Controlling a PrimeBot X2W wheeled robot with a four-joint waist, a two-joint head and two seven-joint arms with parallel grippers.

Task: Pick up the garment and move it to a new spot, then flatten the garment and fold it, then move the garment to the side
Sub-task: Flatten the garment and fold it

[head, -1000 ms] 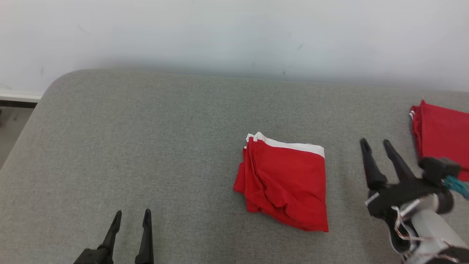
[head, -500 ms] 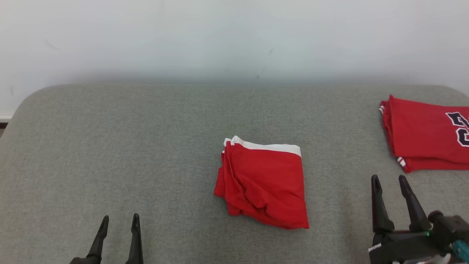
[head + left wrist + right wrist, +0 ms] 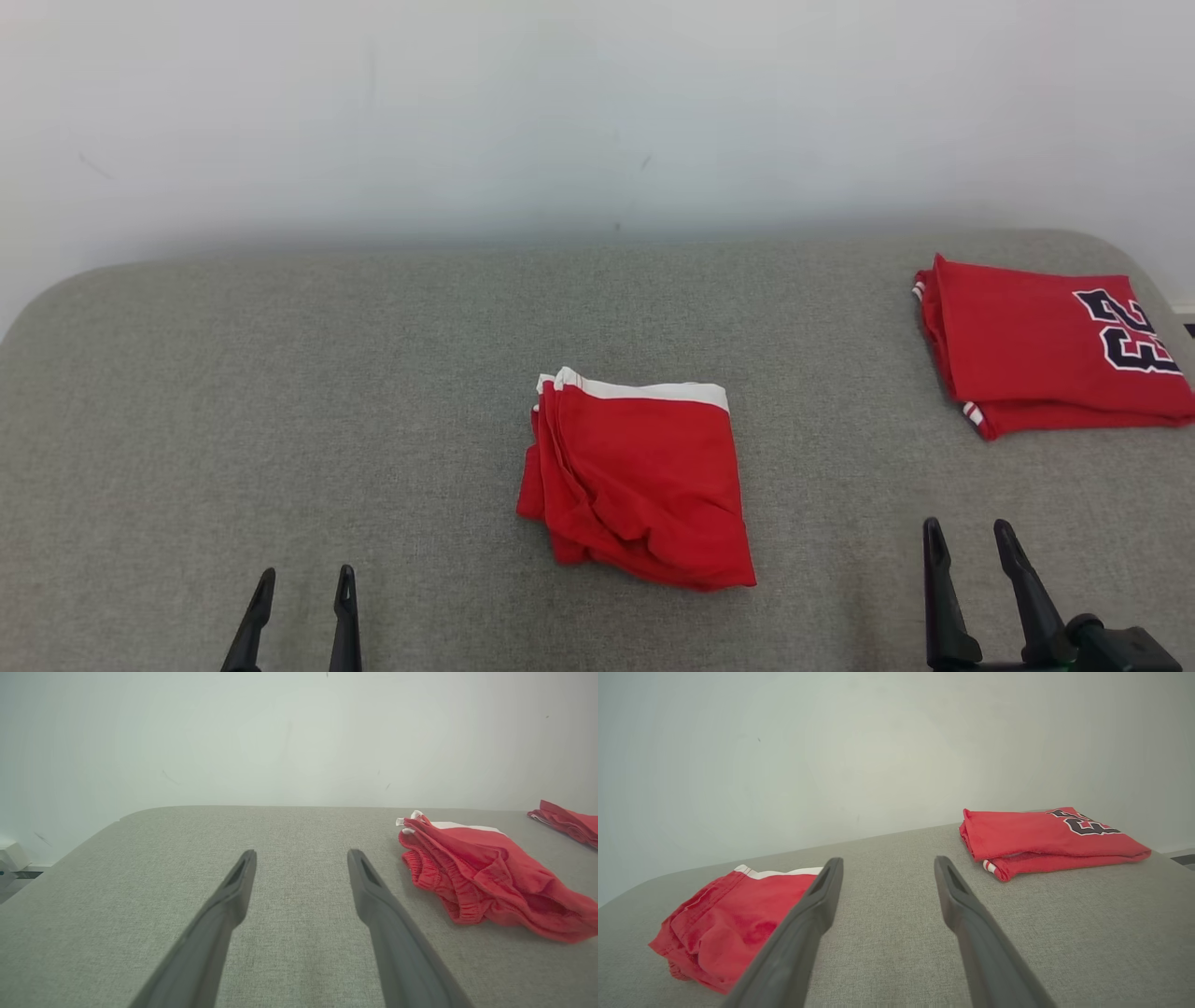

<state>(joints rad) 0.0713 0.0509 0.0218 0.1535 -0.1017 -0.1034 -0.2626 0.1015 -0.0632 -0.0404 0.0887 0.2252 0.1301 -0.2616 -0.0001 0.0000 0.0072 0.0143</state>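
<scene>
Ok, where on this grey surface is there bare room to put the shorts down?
The widest bare patch is the left half of the surface, from its rounded edge to the shorts. A narrower strip lies between shorts and jersey. The far right is crowded by the jersey and the right end effector.

bare indoor work room, lab or test space by the look; cannot pin it closer. broad grey cloth-covered surface (image 3: 280, 420) with rounded corners, set hard against a plain white wall (image 3: 560, 112). wall shows faint scuffs and dark specks. flat, even light. two folded red garments laid out apart on the cloth: red shorts (image 3: 644, 485) mid-surface, numbered red jersey (image 3: 1036, 345) far right, near the corner.
</scene>
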